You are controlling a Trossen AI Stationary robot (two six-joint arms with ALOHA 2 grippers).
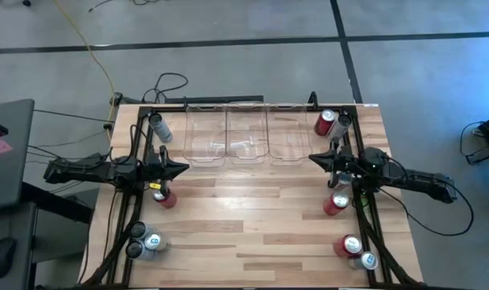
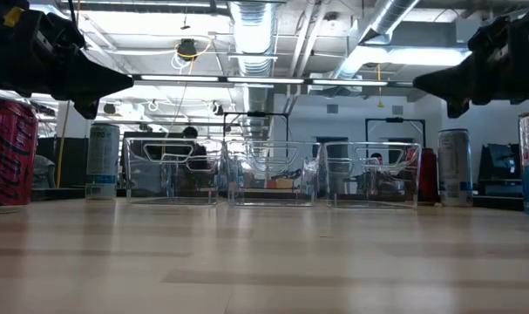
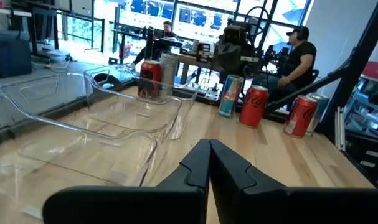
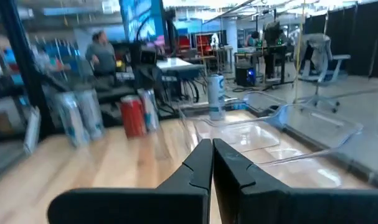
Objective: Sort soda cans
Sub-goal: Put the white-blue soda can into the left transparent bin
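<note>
Across the desk [image 1: 252,217] the soda cans [image 1: 335,204] stand scattered along both side edges; all three clear bins [image 1: 246,135] hold nothing. Left gripper [image 1: 180,168] and right gripper [image 1: 315,159] hover closed, empty: sorting not yet begun

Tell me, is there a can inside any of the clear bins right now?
No. From above, the three bins hold nothing; the cans all stand on the table outside them.

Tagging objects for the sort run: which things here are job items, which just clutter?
Job: red cans, silver cans, clear bins; both claws, left and right, shut and empty.
Lying about: yellow cable, black cable loop, people beyond the table.
</note>
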